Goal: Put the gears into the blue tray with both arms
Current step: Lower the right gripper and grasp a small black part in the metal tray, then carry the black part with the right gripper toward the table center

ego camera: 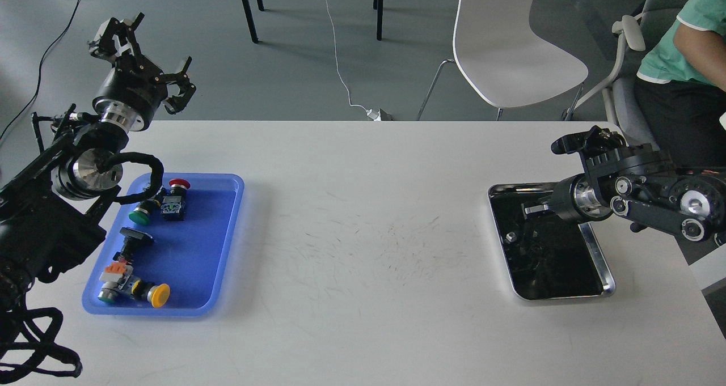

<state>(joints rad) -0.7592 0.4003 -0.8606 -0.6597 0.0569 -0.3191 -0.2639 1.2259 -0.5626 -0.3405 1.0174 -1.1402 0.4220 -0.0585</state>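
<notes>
Table point(363, 233): white, with fine dark scuff marks across its middle.
Blue tray point(221, 244): on the table's left side, flat, just in front of the left arm.
Push-buttons: several lie in the blue tray; a yellow-capped one point(159, 295) at the near end, a black-capped one point(135, 240) in the middle, a green-capped one point(139, 216) and a red-capped one point(179, 184) at the far end.
Steel tray point(607, 272): on the table's right side, shiny rim, dark inside, well apart from the blue tray.
Gears: small dark bits lie inside the steel tray, one pale round piece point(510, 237) near its left wall; too small to tell which are gears. None can be made out in the blue tray.
Right gripper point(530, 209): reaches in from the right, low over the far part of the steel tray; only a pale fingertip shows, so I cannot tell whether it is spread or clenched.
Left gripper point(148, 57): raised beyond the table's far left corner, fingers spread apart, holding nothing.
Background: a white chair point(510, 51) and a seated person in a green shirt point(689, 40) beyond the table.
</notes>
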